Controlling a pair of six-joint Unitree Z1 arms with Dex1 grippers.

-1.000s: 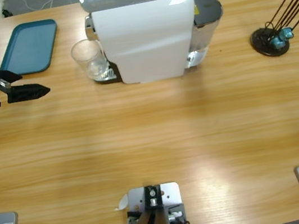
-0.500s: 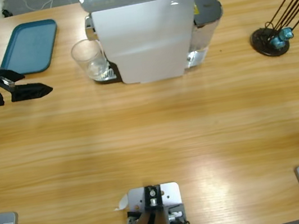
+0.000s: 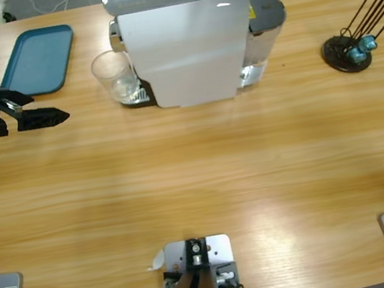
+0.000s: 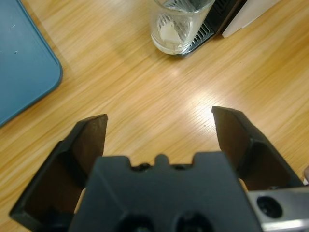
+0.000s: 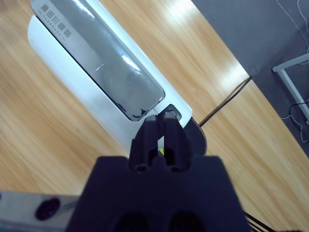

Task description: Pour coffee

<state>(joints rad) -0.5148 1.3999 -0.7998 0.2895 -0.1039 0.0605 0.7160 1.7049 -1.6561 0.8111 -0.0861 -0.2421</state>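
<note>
A clear glass tumbler (image 3: 114, 76) stands on the drip tray at the left end of the white coffee machine (image 3: 183, 43). The glass is empty. My left gripper (image 3: 52, 117) hovers low over the table to the left of the glass, pointing at it. In the left wrist view this gripper (image 4: 159, 118) is open and empty, with the glass (image 4: 179, 21) ahead and apart from it. My right gripper (image 5: 161, 126) is shut on nothing, high above the machine's grey top (image 5: 96, 63); it is out of the high view.
A teal tray (image 3: 38, 59) lies at the back left, just beyond the left gripper. A black stand holding thin black sticks (image 3: 347, 52) sits at the far right. Bare wooden table (image 3: 205, 178) spreads in front of the machine.
The left gripper has crept slightly to the right, toward the glass. The right gripper has moved and turned too. Nothing else has moved.
</note>
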